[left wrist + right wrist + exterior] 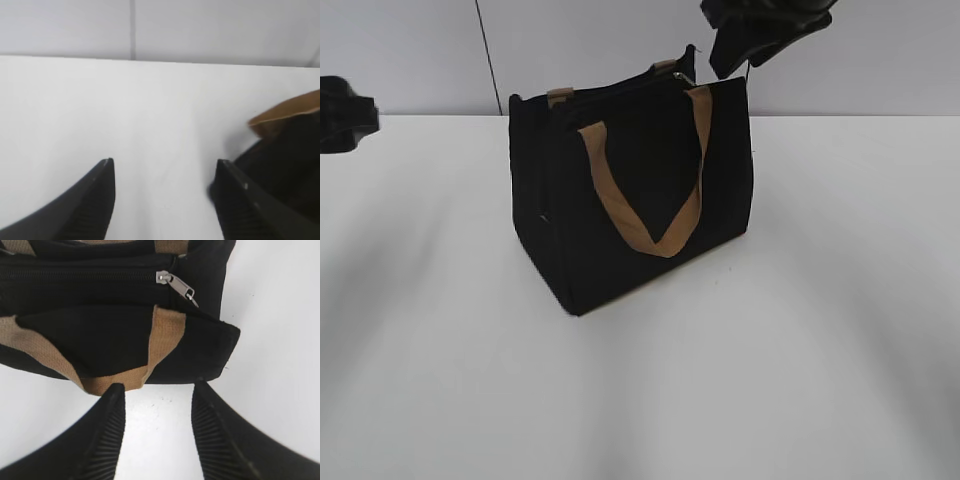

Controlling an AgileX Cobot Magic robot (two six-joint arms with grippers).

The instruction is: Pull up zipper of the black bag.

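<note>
The right gripper (157, 392) hangs above the boxy black fabric bag (115, 335), jaws apart and empty, near the small silvery zipper pull (176, 286); the left gripper (164, 167) is likewise spread, holding nothing.

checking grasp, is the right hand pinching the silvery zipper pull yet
No, the open right hand hangs apart from the small silvery metal zipper pull.

A white bench (800, 350) fills most of the exterior view, matte and smooth, with soft grey shadows across it. Behind it stands a pale grey wall (600, 50), meeting the bench at a straight edge. A thin dark seam (487, 55) runs down the wall, slightly slanted. The light is even and diffuse.
</note>
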